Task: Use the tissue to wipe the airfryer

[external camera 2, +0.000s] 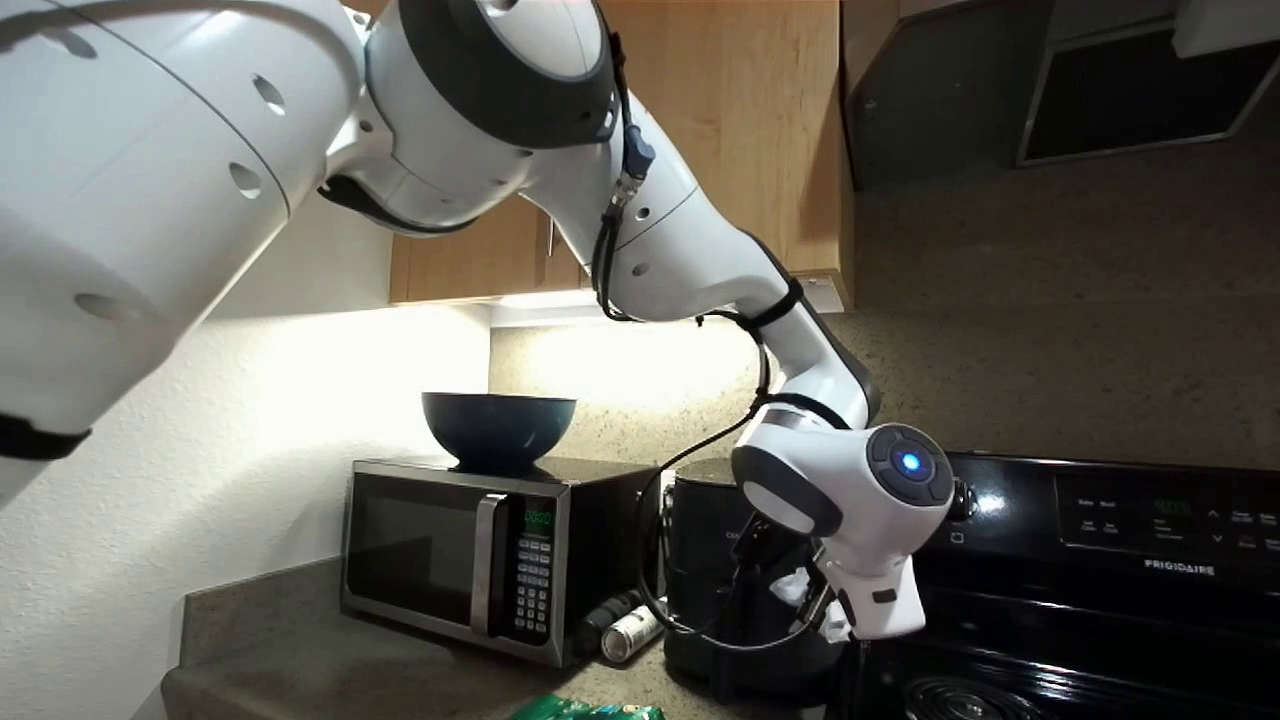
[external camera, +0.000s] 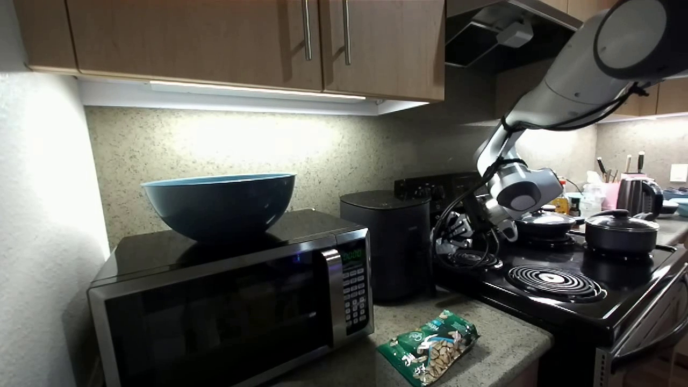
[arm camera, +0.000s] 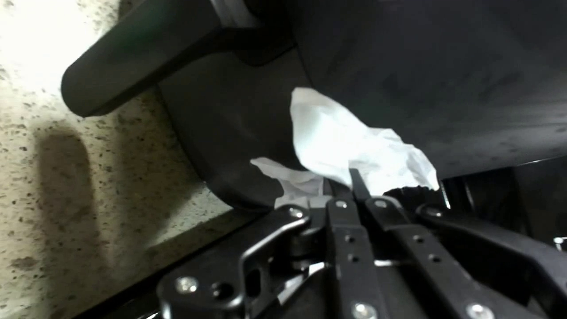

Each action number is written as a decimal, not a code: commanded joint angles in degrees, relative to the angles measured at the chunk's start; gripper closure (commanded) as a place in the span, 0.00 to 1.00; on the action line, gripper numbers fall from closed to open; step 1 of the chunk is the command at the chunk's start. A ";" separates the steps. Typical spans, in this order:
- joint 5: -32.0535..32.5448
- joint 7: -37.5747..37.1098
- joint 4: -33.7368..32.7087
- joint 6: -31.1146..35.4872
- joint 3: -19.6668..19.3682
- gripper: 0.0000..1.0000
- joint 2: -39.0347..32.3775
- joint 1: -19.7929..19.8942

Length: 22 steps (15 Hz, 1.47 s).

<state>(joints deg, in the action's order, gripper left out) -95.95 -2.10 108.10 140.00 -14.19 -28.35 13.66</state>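
White and crumpled, the tissue (arm camera: 350, 141) pokes out of our hand (arm camera: 340, 189), which is all but closed and has it pinched. We see it just beside the black airfryer (external camera: 384, 247), though we cannot tell whether they touch. The airfryer stands on the counter (external camera: 510, 330) between the microwave (external camera: 226, 301) and the stove (external camera: 618, 290); a green packet (external camera: 430, 346) lies near it.

Tissue (arm camera: 345, 141): thin paper, matt, v. crumpled
Airfryer (arm camera: 421, 57): plast.-look, smooth, low sheen
Gripper (arm camera: 343, 188): mtl-look, smooth, partly shiny
Microwave (external camera: 231, 306): part steel-look, part glossy
Bowl (external camera: 220, 207): smooth, glossy ext.
Packet (external camera: 430, 349): shiny plast. film
Cabinets (external camera: 199, 43): wood grain, satin
Wall (external camera: 43, 215): rough, matt
Stove (external camera: 570, 314): glossy
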 commanded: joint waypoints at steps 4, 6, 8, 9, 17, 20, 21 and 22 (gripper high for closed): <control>3.49 -5.05 -2.32 0.44 0.90 0.97 -1.44 0.66; 0.42 -1.75 -2.27 -1.25 1.82 0.97 0.38 1.36; -3.77 1.79 -1.77 -3.76 2.85 0.97 2.72 2.21; -5.78 3.87 -0.80 -4.71 2.84 0.97 4.32 2.51; -12.79 8.71 1.87 -11.71 0.39 0.98 9.96 3.68; -10.83 7.44 -0.57 -10.25 0.00 0.97 7.99 3.46; -10.80 7.74 -0.58 -9.81 -0.08 0.97 7.91 3.36; -10.80 7.73 -0.65 -9.85 -0.07 0.97 7.80 3.36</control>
<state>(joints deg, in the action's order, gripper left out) -106.86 5.86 107.55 130.26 -13.92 -20.51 17.27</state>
